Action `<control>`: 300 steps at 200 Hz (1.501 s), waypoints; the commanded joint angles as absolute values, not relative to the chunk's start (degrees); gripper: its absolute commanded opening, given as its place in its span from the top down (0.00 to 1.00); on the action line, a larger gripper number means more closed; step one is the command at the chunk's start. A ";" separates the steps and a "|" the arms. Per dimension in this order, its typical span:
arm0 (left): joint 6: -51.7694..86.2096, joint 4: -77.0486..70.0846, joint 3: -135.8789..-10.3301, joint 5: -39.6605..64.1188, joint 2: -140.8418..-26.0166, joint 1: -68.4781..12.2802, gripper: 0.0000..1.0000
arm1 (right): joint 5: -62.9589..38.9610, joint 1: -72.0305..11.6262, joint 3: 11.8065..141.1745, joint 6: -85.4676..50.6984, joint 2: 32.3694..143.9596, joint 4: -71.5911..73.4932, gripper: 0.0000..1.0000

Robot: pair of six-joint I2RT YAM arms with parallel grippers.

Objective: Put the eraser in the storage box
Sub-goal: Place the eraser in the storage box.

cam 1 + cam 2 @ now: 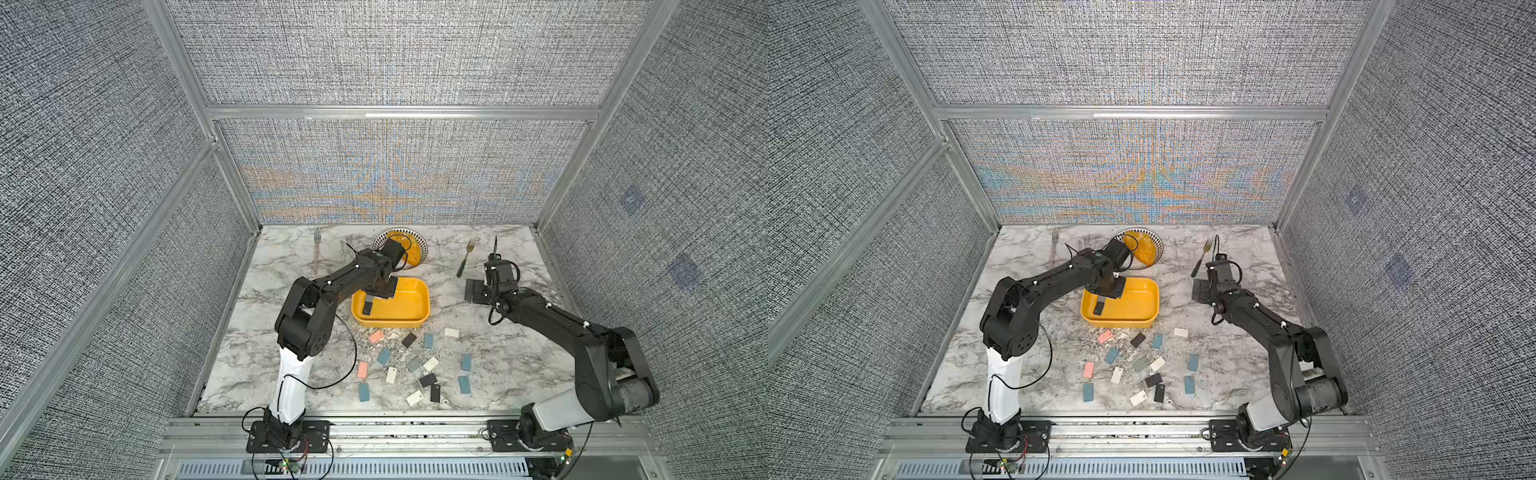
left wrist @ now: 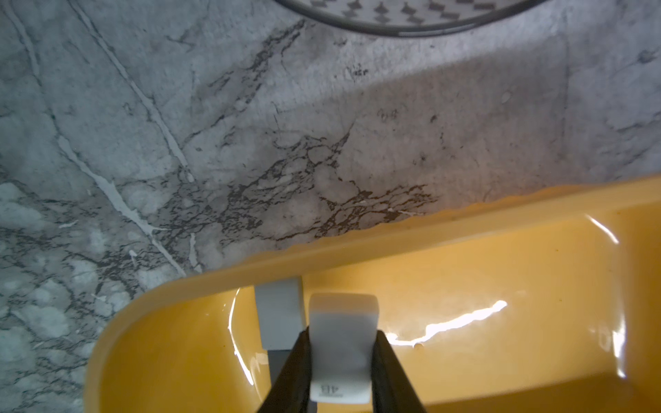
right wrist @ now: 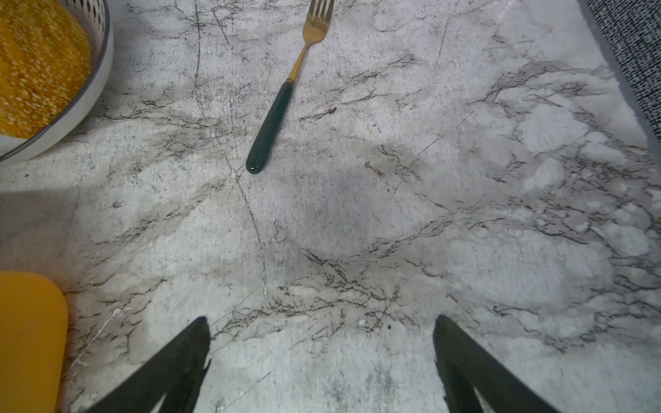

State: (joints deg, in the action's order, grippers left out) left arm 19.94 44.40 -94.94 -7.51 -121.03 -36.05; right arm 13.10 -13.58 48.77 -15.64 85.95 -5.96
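The storage box is a shallow yellow tub in the middle of the marble table. My left gripper hangs over its left end, shut on a white eraser that is pinched between the two black fingers above the box floor. In both top views the gripper hides this eraser. A grey eraser lies inside the box beside it. My right gripper stands open and empty above bare table, to the right of the box.
A patterned-rim plate with bread stands behind the box. A green-handled fork lies at the back right and a silver fork at the back left. Several loose erasers are scattered in front of the box.
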 commanded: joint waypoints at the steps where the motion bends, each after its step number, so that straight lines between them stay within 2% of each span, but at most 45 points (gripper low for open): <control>1: 20.77 42.89 -95.46 -7.02 -122.26 -35.95 0.71 | 13.53 -13.69 49.03 -15.57 85.93 -6.15 0.02; 141: 21.53 41.94 -97.47 -7.65 -126.95 -35.60 0.71 | 13.36 -13.49 49.10 -15.47 86.59 -6.06 0.02; 211: 20.83 43.03 -98.94 -6.05 -126.58 -35.53 0.57 | 13.18 -13.51 49.29 -15.52 86.66 -6.27 0.02; 257: 19.39 44.97 -98.90 -3.47 -120.05 -35.73 0.56 | 13.01 -13.52 49.21 -15.59 86.14 -6.38 0.02; 300: 14.50 47.94 -89.13 -4.14 -102.68 -36.45 0.53 | 12.44 -13.55 49.17 -15.87 86.31 -6.35 0.02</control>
